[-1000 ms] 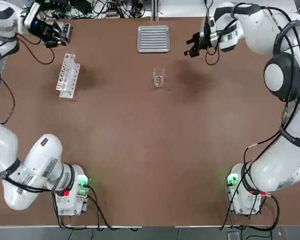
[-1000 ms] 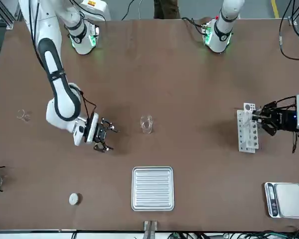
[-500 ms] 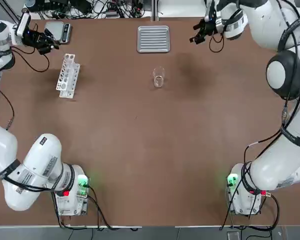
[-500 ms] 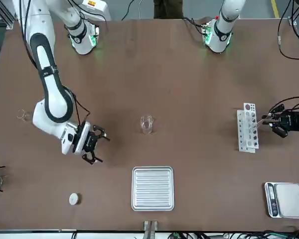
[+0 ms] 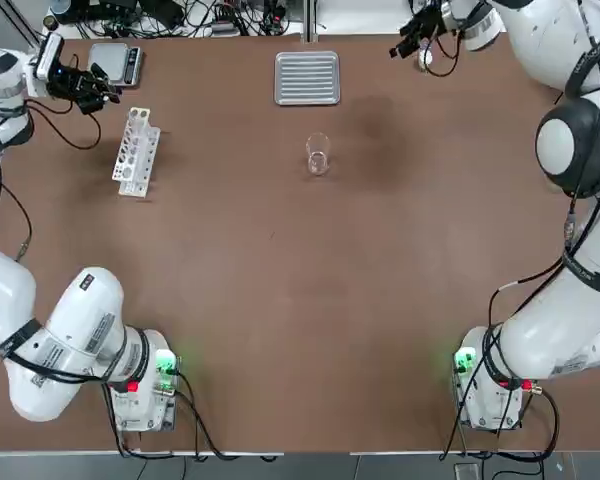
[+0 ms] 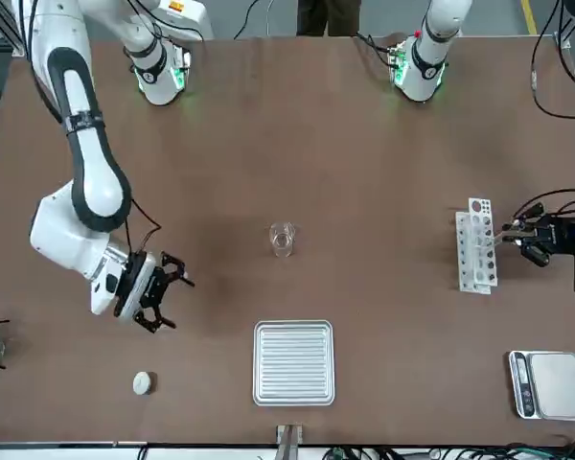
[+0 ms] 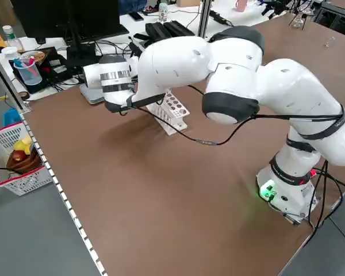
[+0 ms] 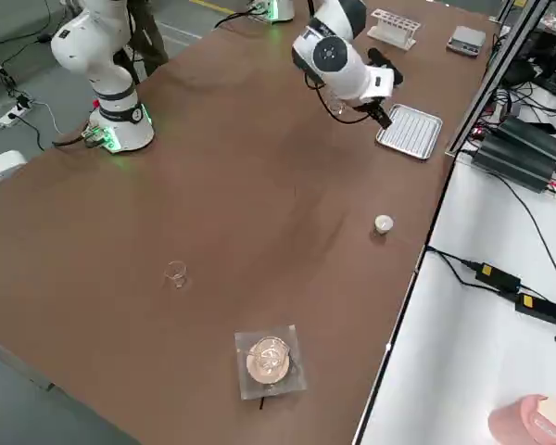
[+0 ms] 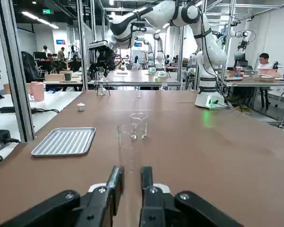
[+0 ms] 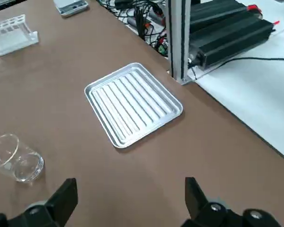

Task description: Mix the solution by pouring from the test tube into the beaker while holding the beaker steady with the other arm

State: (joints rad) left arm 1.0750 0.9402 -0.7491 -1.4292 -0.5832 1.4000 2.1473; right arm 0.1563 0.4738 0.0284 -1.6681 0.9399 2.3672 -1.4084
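Left gripper (image 9: 132, 172): narrow, closed on the test tube; over the far left of the table, by the rack.
Test tube (image 9: 125, 149): between the left gripper's fingertips, well over from upright, sticking out ahead of them toward the robot's right.
Beaker (image 6: 282, 240): upright on the table, between the two grippers and a bit nearer the robot than either; well apart from the left one, touching neither.
Right gripper (image 6: 178, 303): wide, nothing between the fingers; over the far side of the table, right of the beaker and tray.
Rack (image 6: 476, 246): white, with holes; just beside the left gripper, slightly to its right and nearer the robot.
Tray (image 6: 293, 363): ribbed, flat on the table, between the grippers, farther from the robot than the beaker.
Scale (image 6: 549, 385): beyond the left gripper, on the far side.
White cap (image 6: 142, 383): beyond the right gripper, near it.
Small glass piece (image 8: 175, 273): off to the right gripper's right, well apart.
Bagged glassware (image 8: 270, 362): also right of the right gripper, in a clear bag.
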